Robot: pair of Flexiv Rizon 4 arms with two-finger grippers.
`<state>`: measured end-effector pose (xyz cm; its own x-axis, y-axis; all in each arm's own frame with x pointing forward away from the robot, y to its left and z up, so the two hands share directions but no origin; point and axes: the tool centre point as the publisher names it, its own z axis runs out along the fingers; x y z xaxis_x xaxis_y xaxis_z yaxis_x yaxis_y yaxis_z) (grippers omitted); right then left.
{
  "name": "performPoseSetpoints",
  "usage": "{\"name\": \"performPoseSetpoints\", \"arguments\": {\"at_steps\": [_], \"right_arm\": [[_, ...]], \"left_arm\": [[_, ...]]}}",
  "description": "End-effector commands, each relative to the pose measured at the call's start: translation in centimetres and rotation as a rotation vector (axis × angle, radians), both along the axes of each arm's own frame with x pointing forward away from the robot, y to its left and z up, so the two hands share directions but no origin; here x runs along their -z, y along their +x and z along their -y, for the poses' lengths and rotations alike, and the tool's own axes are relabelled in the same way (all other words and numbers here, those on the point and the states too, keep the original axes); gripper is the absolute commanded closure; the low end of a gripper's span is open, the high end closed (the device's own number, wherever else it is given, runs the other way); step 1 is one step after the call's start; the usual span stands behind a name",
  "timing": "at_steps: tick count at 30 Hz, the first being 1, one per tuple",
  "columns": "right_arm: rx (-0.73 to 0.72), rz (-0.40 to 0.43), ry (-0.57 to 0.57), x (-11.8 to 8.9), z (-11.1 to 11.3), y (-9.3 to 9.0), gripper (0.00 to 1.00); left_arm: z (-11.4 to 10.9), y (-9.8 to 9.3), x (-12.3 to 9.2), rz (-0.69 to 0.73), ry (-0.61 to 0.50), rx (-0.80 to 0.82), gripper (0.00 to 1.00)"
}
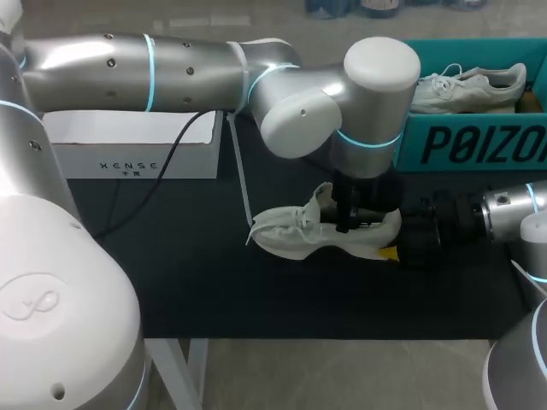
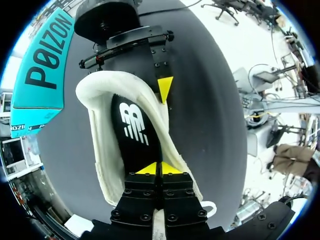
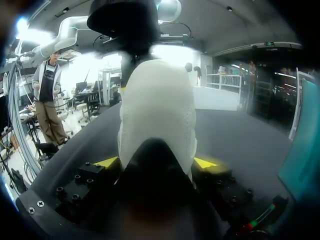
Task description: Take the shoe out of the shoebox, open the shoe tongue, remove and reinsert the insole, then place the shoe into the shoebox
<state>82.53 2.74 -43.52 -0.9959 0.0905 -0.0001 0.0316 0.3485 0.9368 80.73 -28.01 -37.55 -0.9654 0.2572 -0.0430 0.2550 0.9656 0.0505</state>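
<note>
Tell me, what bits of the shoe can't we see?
Head view: the opening of the shoe sits under the left arm.
Left wrist view: the left gripper covers the shoe's front; what it pinches is unclear.
Right wrist view: only the heel shows, between the fingers of the right gripper; the near part is blurred.
Head view: the shoebox is cut off by the edge.

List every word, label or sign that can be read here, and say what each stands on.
"POIZON": large dark letters on the side of the teal shoebox.
"XENSE": small dark letters on the front of the white box.
The tiny line under that word is too small to read.
The white mark on the black insole is a stylised logo, not plain words.
</note>
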Motion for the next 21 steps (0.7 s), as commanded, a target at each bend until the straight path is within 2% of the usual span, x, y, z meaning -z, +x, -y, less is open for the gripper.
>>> {"name": "performPoseSetpoints", "arguments": {"at_steps": [1,3,7,13,18,19,21], "right_arm": [[0.002,-0.001,-0.003,0.4,-0.2,0.1,1.00],[0.002,-0.001,-0.003,0.4,-0.2,0.1,1.00],[0.002,-0.001,-0.003,0.4,-0.2,0.1,1.00],[0.002,-0.001,-0.003,0.4,-0.2,0.1,1.00],[0.002,-0.001,-0.003,0.4,-0.2,0.1,1.00],[0.002,-0.001,-0.003,0.4,-0.2,0.1,1.00],[0.002,-0.001,-0.003,0.4,-0.2,0.1,1.00]], "left_arm": [[0.5,0.2,0.4,-0.014,0.011,-0.005,0.53],[0.6,0.1,0.6,-0.016,0.013,-0.002,0.51],[0.8,0.2,1.0,-0.019,0.019,0.005,0.60],[0.9,0.7,1.9,-0.006,0.025,0.013,0.55],[1.0,1.3,3.7,0.020,0.028,0.011,0.52],[1.0,1.5,4.1,0.038,0.017,0.001,0.48],[1.2,1.6,4.9,0.049,0.024,0.008,0.30]]}}
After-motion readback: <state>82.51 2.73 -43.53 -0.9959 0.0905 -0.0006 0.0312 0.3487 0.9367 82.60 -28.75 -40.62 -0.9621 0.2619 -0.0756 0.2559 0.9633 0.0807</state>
